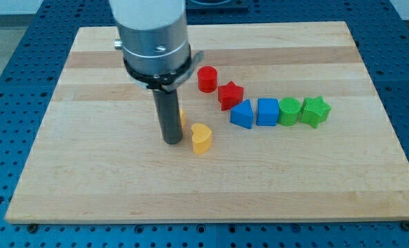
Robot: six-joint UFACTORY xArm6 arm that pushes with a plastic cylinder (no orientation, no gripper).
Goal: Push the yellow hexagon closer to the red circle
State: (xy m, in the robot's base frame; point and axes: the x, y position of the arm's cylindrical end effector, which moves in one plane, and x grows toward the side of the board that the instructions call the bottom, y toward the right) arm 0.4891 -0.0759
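The red circle (207, 78) stands on the wooden board above centre. The yellow hexagon (183, 118) is mostly hidden behind my rod; only a thin yellow sliver shows at the rod's right edge. My tip (172, 141) rests on the board directly in front of that block, touching or very close to it, and below-left of the red circle. A yellow heart (201, 138) lies just right of my tip.
A red star (230, 94) sits below-right of the red circle. Right of it runs a row: a blue triangular block (242, 114), a blue cube (267, 111), a green round block (289, 111) and a green star (315, 111). The board (87, 179) rests on a blue perforated table.
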